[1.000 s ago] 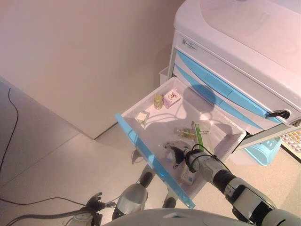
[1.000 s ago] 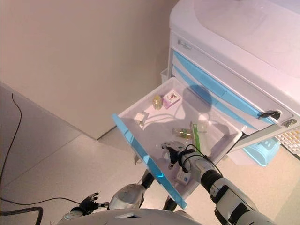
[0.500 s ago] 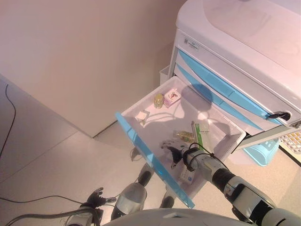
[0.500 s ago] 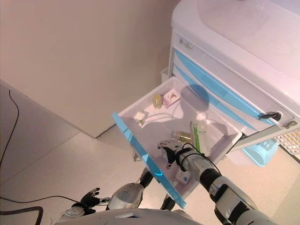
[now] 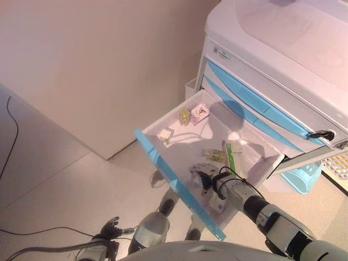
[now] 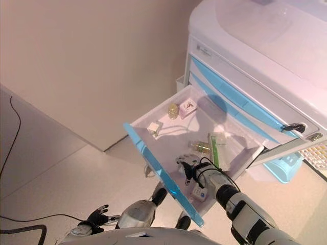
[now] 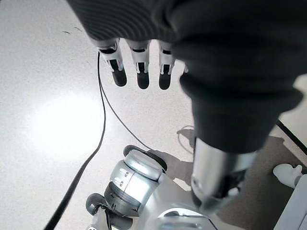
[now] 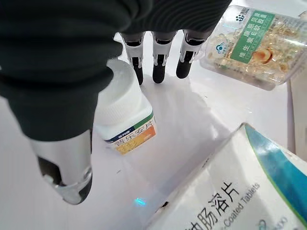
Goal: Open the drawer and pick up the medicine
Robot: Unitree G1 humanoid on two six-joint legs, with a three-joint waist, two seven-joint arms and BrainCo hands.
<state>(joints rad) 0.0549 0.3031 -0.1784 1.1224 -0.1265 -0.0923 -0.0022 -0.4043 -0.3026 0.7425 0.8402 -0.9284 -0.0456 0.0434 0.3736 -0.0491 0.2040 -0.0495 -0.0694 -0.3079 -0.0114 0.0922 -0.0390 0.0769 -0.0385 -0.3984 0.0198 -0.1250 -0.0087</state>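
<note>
The cart's white drawer with a blue front (image 5: 173,180) stands pulled out. My right hand (image 5: 205,175) reaches into its near end, fingers (image 8: 158,67) straight and open. A white medicine bottle with an orange label (image 8: 123,112) lies on the drawer floor under that hand, between the thumb (image 8: 67,165) and the fingers, not clasped. A white and blue medicine box (image 8: 240,191) lies close beside it. My left hand (image 5: 110,230) hangs low near the floor at the lower left, open and holding nothing.
Further in the drawer lie a clear capsule pack with a green label (image 8: 254,45), a white box with a green stripe (image 5: 230,157), a pink box (image 5: 199,113), a small yellow bottle (image 5: 185,116) and a small white box (image 5: 165,134). The cart (image 5: 283,60) has shut blue drawers above.
My right hand has shifted only slightly over the bottle inside the drawer, with its fingers still straight. The left hand has stayed where it hung.
</note>
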